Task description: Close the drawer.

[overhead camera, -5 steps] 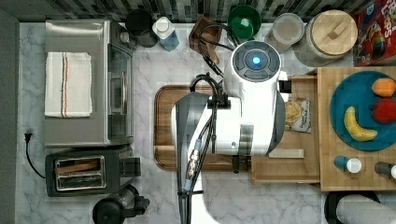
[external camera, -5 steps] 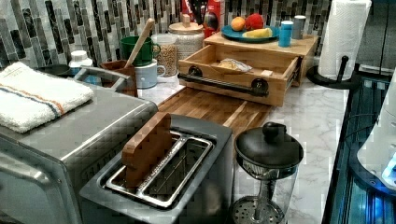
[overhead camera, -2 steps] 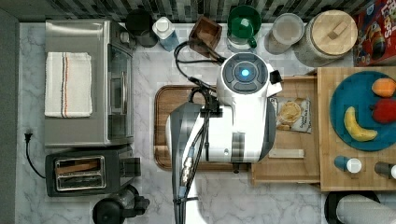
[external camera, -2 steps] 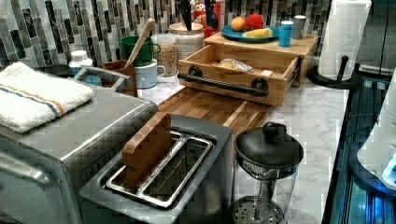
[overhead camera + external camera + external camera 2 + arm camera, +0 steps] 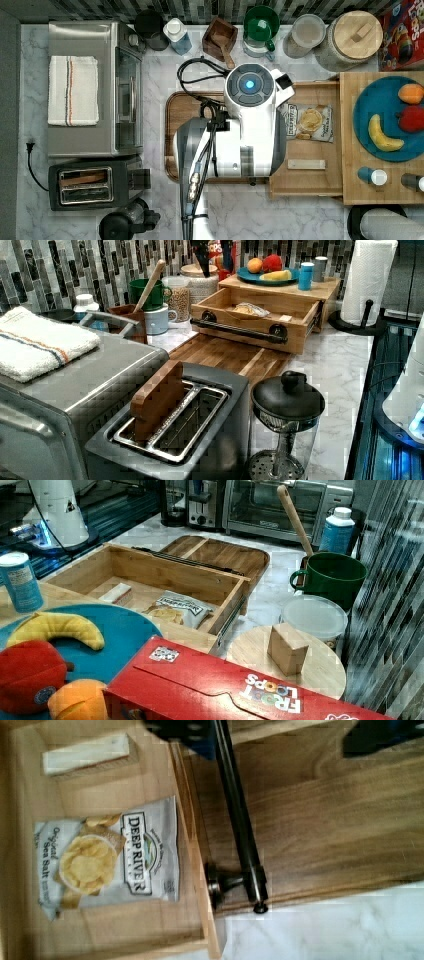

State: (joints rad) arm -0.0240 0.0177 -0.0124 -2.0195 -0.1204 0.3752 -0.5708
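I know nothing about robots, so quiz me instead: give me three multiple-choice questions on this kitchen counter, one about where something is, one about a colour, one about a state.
1. Where does the silver chip bag lie?
A. On the round blue plate
B. Inside the light bamboo drawer with the black bar handle
C. On the dark brown wooden cutting board

2. What colour is the mug beside the wooden spoon?
A. Green
B. Yellow
C. Red

3. How does the drawer stand?
A. Pushed fully shut
B. Lifted out onto the marble counter
C. Pulled open

Answers:
1 B: the right view shows the bag on the floor of the drawer, beside a small pale wooden block.
2 A: the green mug shows at the right view's right.
3 C: in the left view the drawer's inside is open to sight behind its black bar handle, above the cutting board.
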